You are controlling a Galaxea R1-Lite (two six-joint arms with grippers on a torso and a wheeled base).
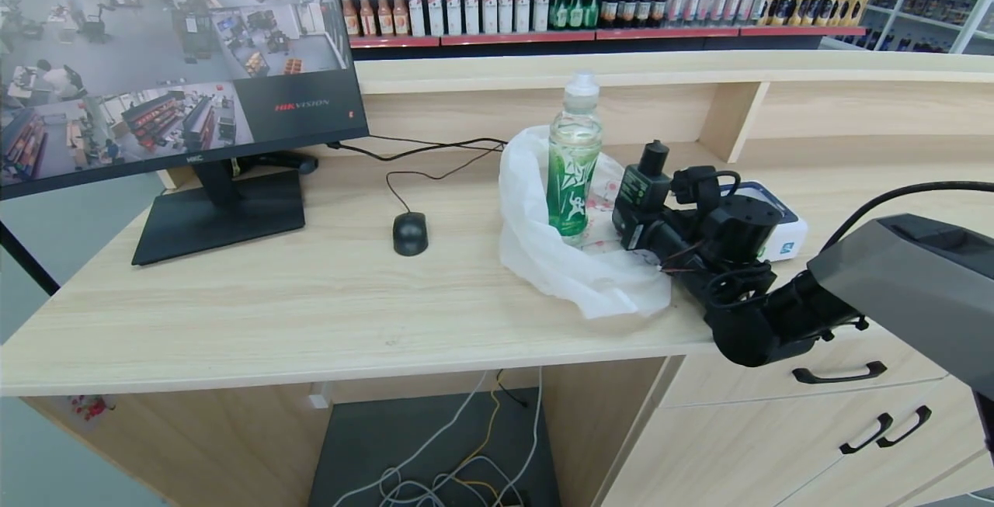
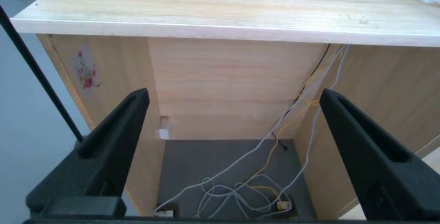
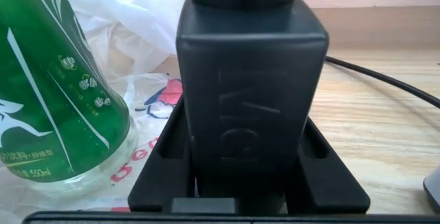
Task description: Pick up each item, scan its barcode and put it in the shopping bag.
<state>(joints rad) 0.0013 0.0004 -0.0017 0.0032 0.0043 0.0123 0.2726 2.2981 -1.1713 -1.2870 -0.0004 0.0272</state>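
Head view: right gripper (image 1: 638,216) sits over the light wood counter (image 1: 311,297), jaws pressed onto a black boxy bottle (image 1: 643,181) w/ a green label, bottle roughly upright. Just to the gripper's left, near but apart from the black bottle: clear plastic bottle w/ green label and white cap (image 1: 575,158). It stands upright in the open mouth of the white thin-plastic shopping bag (image 1: 543,251), w/ plastic bunched round its base. Bag edge reaches under the right gripper. Just right of that gripper, partly hidden behind the arm: white scanner w/ blue edge (image 1: 784,227), lying flat on the counter.

Right wrist view: black bottle is clamped in the right gripper (image 3: 240,176), one finger (image 3: 161,162) on each flank. Clear bottle close beside it, bag (image 3: 130,11) behind and beneath the clear bottle.

Left wrist view: left gripper (image 2: 234,104) is in front of the counter's front edge (image 2: 206,7), fingers (image 2: 117,141) spread wide, nothing between them. Beyond it are the knee-hole and loose white and yellow cables (image 2: 247,183) on the floor.

Well left of the right gripper: black computer mouse (image 1: 409,233), then the black flat monitor on its stand (image 1: 155,49).
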